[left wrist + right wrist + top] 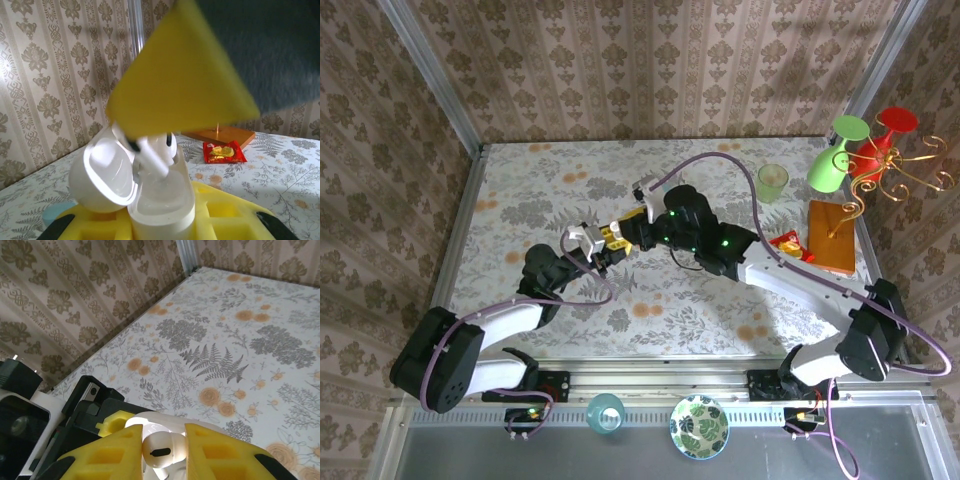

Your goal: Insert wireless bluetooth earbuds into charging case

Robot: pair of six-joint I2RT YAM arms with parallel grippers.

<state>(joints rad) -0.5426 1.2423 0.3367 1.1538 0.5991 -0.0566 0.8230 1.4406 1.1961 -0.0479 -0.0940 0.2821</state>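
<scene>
The glossy white charging case (160,200) stands upright between my left gripper's (161,227) yellow pads, which are shut on it, lid (102,172) swung open to the left. A white earbud (161,452) is pinched between my right gripper's (163,456) yellow fingers (180,75) directly above the open case; its stem (152,157) points down into the case mouth. A second white earbud (167,145) sits at the case's far edge. In the top view the left gripper (588,243) and right gripper (622,235) meet near the table's middle.
A red snack packet (224,152) and an orange wooden board (220,134) lie at the right; a green cup (772,181), green and red goblets (835,160) and a gold wire stand are at the back right. A pale teal lump (57,212) lies left of the case.
</scene>
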